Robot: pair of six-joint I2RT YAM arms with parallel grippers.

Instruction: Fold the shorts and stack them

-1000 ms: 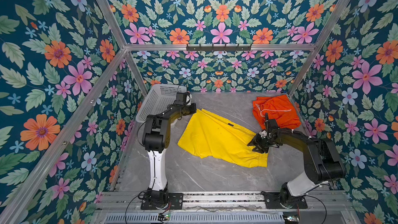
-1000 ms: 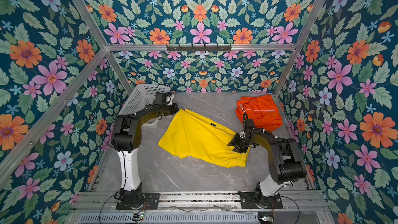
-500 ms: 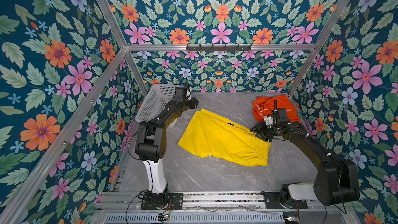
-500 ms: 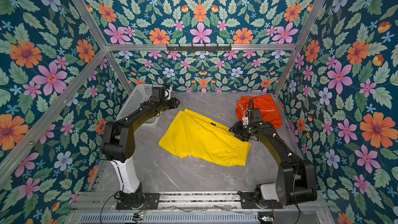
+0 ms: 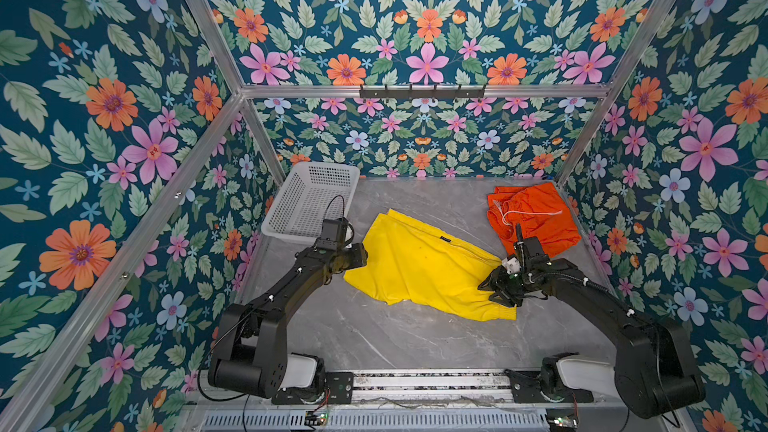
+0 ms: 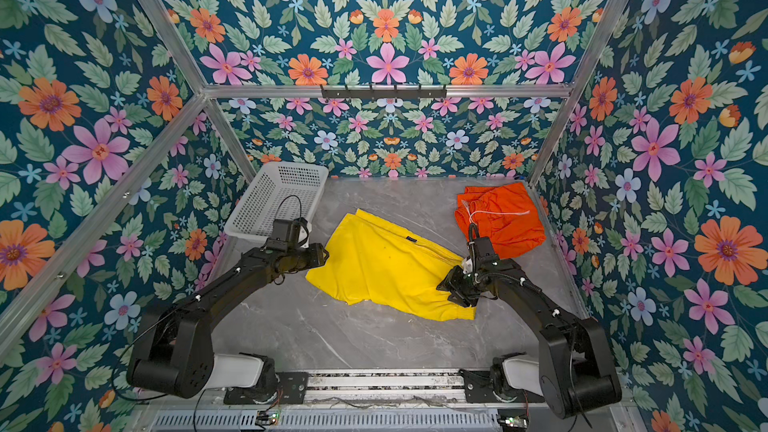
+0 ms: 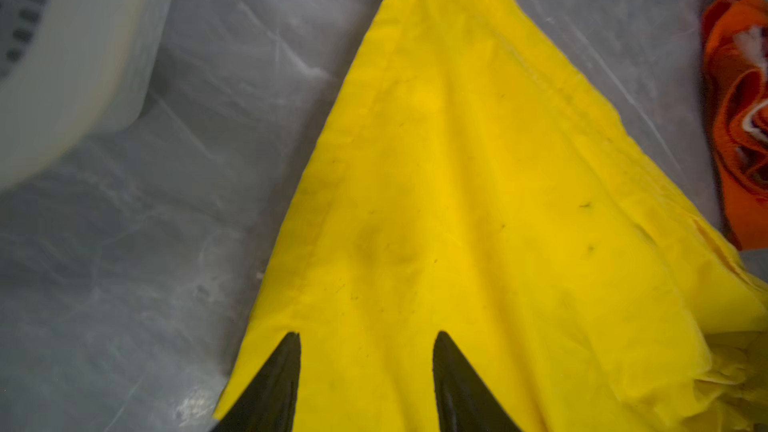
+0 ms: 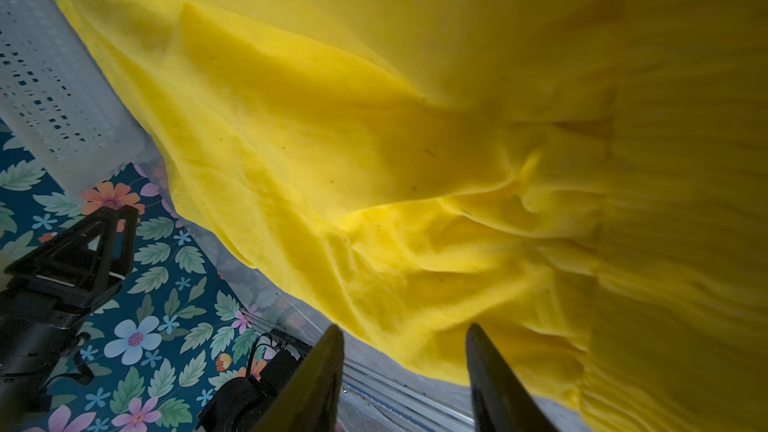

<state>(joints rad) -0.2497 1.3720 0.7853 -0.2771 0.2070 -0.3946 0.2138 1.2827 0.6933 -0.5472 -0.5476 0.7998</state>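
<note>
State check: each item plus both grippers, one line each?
Yellow shorts: laid out flat in the middle, not stacked.
Orange shorts: rumpled heap at back right, apart from the yellow pair.
Basket: back left, no shorts showing in it.
Left gripper: open, fingers over a yellow corner.
Right gripper: open at the waistband end, holding nothing.

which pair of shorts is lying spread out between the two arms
The bright yellow fabric shorts, spread across the middle of the grey table; the bright orange fabric shorts lie bunched in the far right corner.
</note>
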